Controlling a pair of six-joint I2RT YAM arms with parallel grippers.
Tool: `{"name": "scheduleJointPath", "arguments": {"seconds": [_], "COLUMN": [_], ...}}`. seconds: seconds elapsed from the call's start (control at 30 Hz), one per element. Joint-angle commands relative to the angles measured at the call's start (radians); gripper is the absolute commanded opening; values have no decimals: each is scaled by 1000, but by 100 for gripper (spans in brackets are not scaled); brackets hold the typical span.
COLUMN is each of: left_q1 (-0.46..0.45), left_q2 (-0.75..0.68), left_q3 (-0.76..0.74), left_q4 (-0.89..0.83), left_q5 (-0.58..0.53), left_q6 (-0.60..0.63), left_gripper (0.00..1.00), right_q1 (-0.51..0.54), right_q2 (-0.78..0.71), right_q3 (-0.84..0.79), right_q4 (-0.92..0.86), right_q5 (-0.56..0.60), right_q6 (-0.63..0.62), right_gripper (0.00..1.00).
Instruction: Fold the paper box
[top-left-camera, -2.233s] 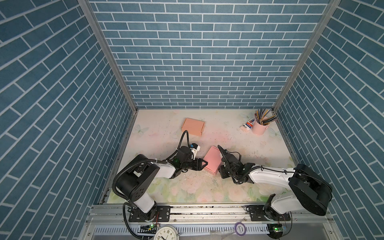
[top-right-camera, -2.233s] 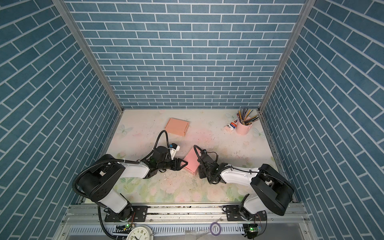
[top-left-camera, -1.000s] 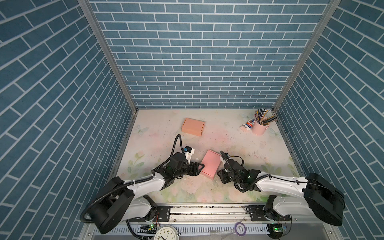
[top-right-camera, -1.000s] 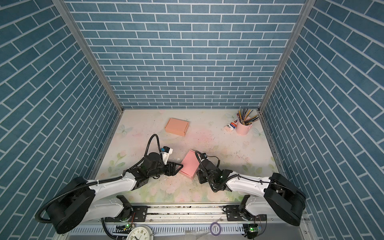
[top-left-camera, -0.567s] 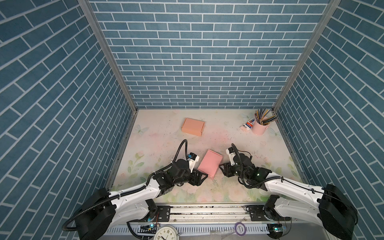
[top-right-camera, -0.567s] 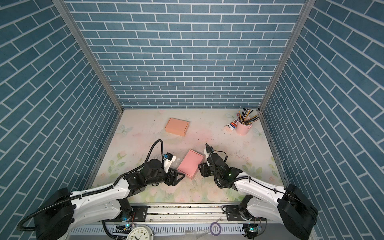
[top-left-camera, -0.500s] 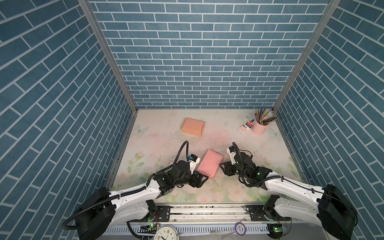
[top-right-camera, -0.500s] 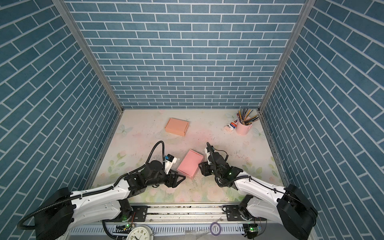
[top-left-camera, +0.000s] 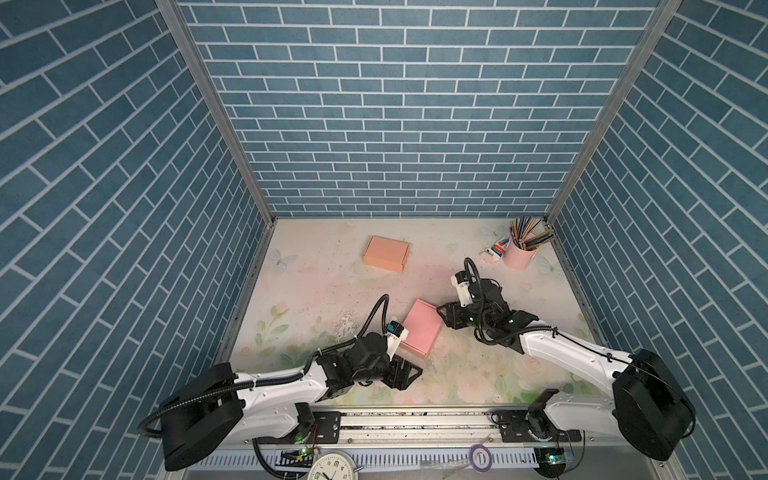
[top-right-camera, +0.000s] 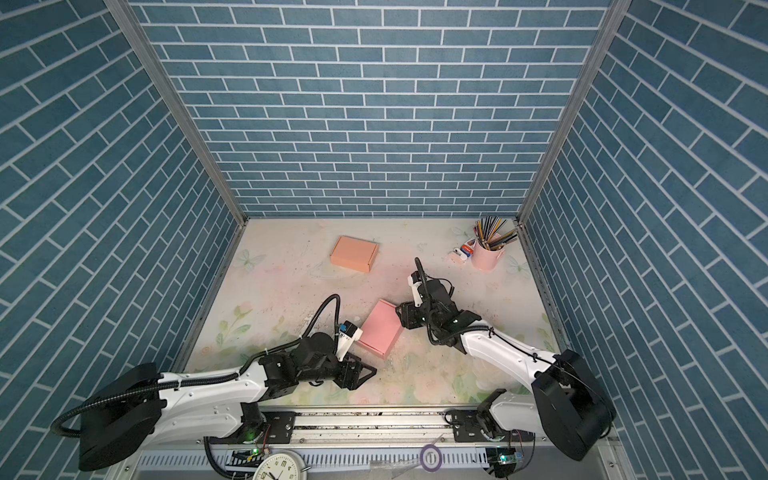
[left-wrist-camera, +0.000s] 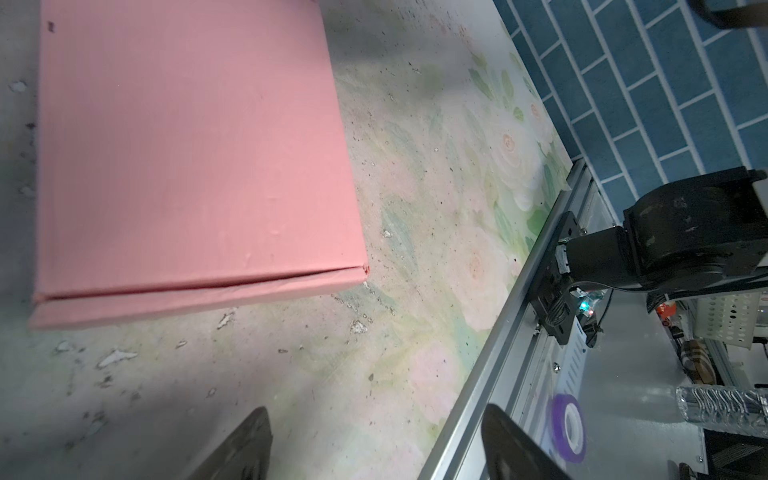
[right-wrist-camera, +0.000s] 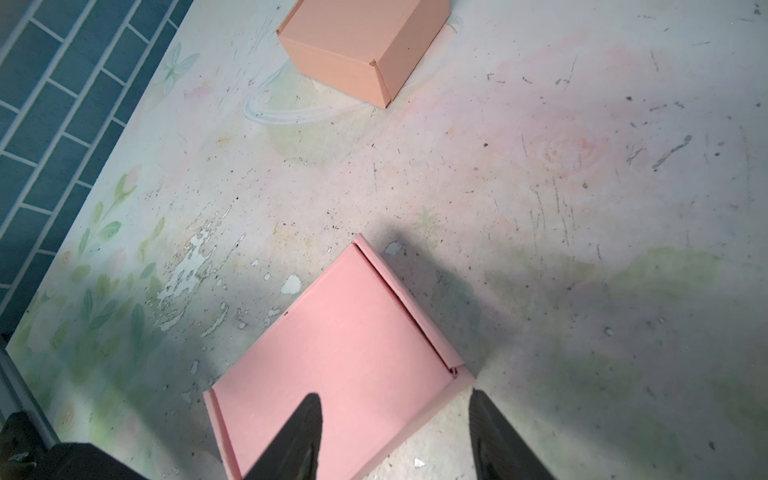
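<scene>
1. Pink box (top-left-camera: 422, 328) lies flat on the desk (top-left-camera: 316, 291), lid looks shut. Probably folded and set free, since I hold nothing.
2. Left jaws: spread wide, empty, box just ahead of them, not touching.
3. Right jaws: spread, hovering at the box's corner, not pinching it.

Counts: 2 boxes total: 1 pink rectangular cardboard box (top-left-camera: 422, 328), 1 peach-orange rectangular cardboard box (top-left-camera: 386, 253). 1 pink cup (top-left-camera: 516, 262) stuffed with coloured pencils (top-left-camera: 525, 230). 1 purple tape roll (top-left-camera: 478, 456). 1 round white clock (top-left-camera: 331, 467).
</scene>
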Motion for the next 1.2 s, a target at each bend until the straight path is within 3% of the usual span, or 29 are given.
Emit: {"name": "scheduleJointPath", "arguments": {"seconds": [0.0, 0.4, 1.17], "left_q1": [-11, -23, -3], "left_q2": [11, 11, 46], "left_q3": [-6, -8, -8], "left_q4": [48, 44, 55], "left_q5": [-15, -31, -67], "left_q6": [-17, -18, -33], "left_gripper": [80, 81, 81], "right_q1": [-14, -52, -91], "right_q2": [25, 129, 279], "right_q3": [41, 107, 160], "right_q4": [-19, -10, 17], "right_q5": [-32, -88, -177], "right_q6": [-56, -91, -111], "right_gripper": [58, 63, 64]}}
